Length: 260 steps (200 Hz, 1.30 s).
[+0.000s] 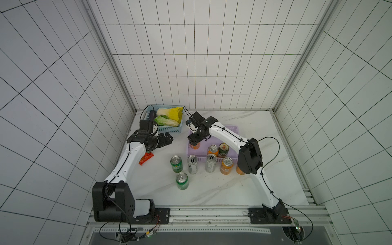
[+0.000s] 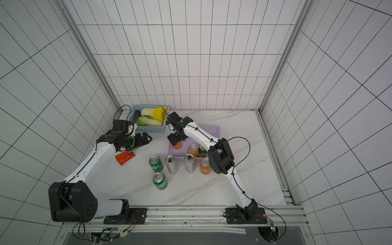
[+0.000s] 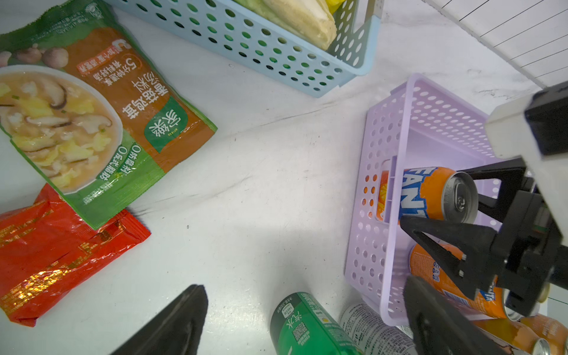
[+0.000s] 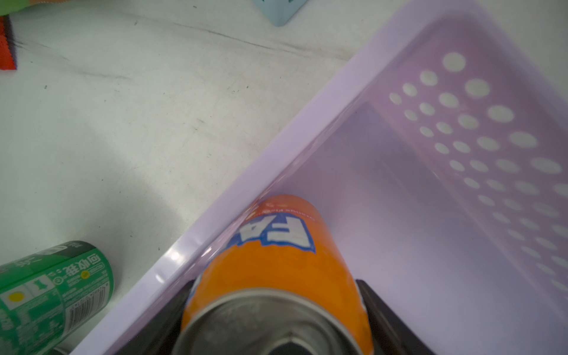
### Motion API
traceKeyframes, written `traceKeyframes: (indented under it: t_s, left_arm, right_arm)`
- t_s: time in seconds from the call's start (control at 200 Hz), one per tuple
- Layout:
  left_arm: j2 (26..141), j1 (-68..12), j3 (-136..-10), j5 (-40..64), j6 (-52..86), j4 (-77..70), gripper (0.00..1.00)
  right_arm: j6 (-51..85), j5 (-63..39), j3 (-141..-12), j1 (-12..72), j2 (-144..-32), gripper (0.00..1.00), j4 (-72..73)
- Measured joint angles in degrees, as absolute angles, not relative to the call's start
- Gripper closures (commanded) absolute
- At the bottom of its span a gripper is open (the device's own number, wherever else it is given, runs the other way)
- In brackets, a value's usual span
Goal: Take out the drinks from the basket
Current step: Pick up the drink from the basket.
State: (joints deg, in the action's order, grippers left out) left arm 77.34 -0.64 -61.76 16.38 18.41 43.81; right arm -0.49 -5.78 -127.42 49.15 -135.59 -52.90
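The lilac basket [image 1: 233, 129] [image 2: 214, 128] stands at mid-table. My right gripper [image 1: 194, 141] [image 4: 272, 307] reaches into its near-left corner, its fingers pressed on both sides of an upright orange can [image 1: 195, 146] [image 3: 430, 193] [image 4: 270, 261]. A second orange can [image 1: 212, 150] and a dark green can [image 1: 223, 149] also stand inside. In front of the basket stand two green cans [image 1: 176, 163] [image 1: 182, 180], two silver cans [image 1: 192, 164] [image 1: 211, 163] and an orange can [image 1: 226, 165]. My left gripper [image 1: 169, 139] [image 3: 304, 285] hovers open and empty left of the basket.
A light blue basket [image 1: 169, 128] with cabbage stands at the back left. A red packet [image 1: 146, 158] and a green soup packet [image 3: 92, 107] lie under my left arm. The right arm's elbow [image 1: 250, 158] half hides another orange can [image 1: 240, 170].
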Motion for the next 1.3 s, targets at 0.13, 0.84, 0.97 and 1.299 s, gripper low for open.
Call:
traceKeyframes:
  t_s: [0.13, 0.84, 0.97, 1.299]
  left_arm:
    - [77.56, -0.64, -61.76, 16.43, 18.41, 43.81, 0.02]
    - [77.67, -0.62, -61.76, 16.69, 18.39, 43.79, 0.02]
    - [77.67, -0.58, -61.76, 16.86, 18.37, 43.79, 0.02]
    - [77.67, -0.58, -61.76, 17.69, 18.04, 43.79, 0.02]
  right_arm:
    - [-0.54, -5.5, -127.96, 49.15, -135.87, 0.33, -53.06]
    - [-0.32, -2.57, -127.72, 49.21, -130.54, 0.41, -54.46]
    - [-0.01, -2.13, -127.5, 49.21, -126.28, 0.42, -54.76]
    - [0.78, -1.61, -127.24, 49.54, -117.69, 0.42, -58.7]
